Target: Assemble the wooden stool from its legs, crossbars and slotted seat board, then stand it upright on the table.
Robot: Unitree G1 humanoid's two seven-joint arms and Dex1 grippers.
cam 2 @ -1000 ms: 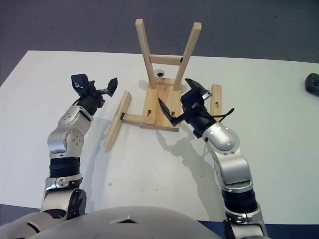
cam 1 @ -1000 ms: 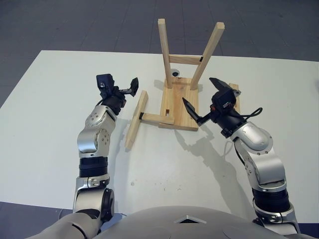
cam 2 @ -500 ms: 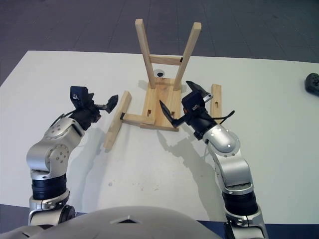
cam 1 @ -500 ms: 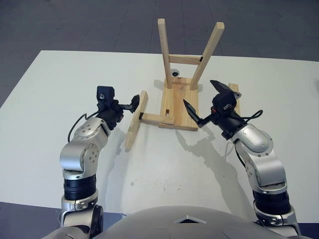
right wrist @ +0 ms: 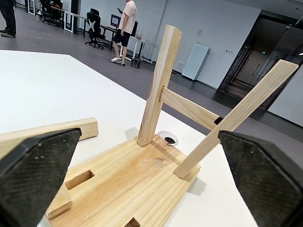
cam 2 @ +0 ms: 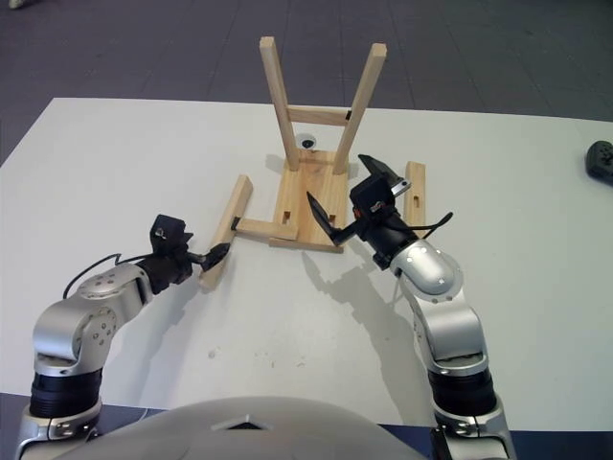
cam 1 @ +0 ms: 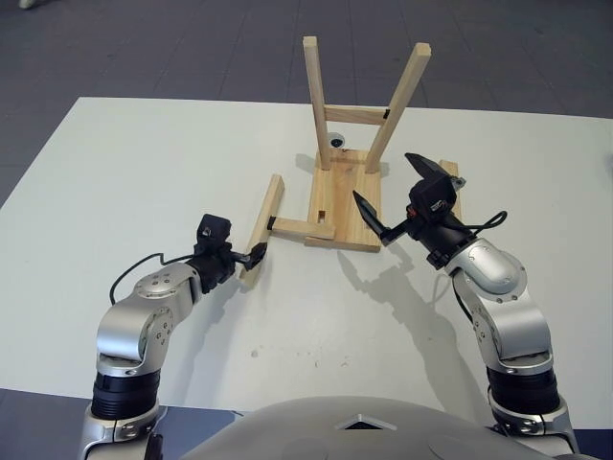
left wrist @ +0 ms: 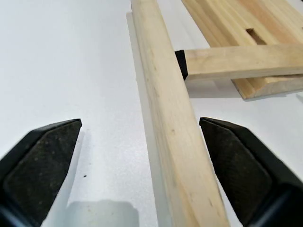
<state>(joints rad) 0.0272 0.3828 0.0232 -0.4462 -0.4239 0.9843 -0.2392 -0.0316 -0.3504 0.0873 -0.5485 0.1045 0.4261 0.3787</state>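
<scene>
The slotted seat board (cam 1: 347,203) lies flat on the white table. Two legs (cam 1: 317,96) (cam 1: 400,101) joined by a crossbar (cam 1: 352,115) stand upright in its far end. A third leg (cam 1: 261,228) lies on the table to the left, and its crossbar (cam 1: 303,227) rests on the board's near corner. Another leg (cam 1: 450,182) lies to the right of the board. My left gripper (left wrist: 139,124) is open, low at the lying leg's (left wrist: 170,118) near end, with a finger on each side and a gap to both. My right gripper (cam 1: 395,196) hangs open over the board's near right corner, holding nothing.
A round cable hole (cam 1: 335,141) sits in the table just behind the board. A small dark object (cam 2: 601,158) lies at the far right edge. Bare table (cam 1: 124,172) spreads to the left and in front of the parts.
My left gripper has come down and back toward me along the lying leg, from beside its far end to straddling its near end. The right arm has barely moved.
</scene>
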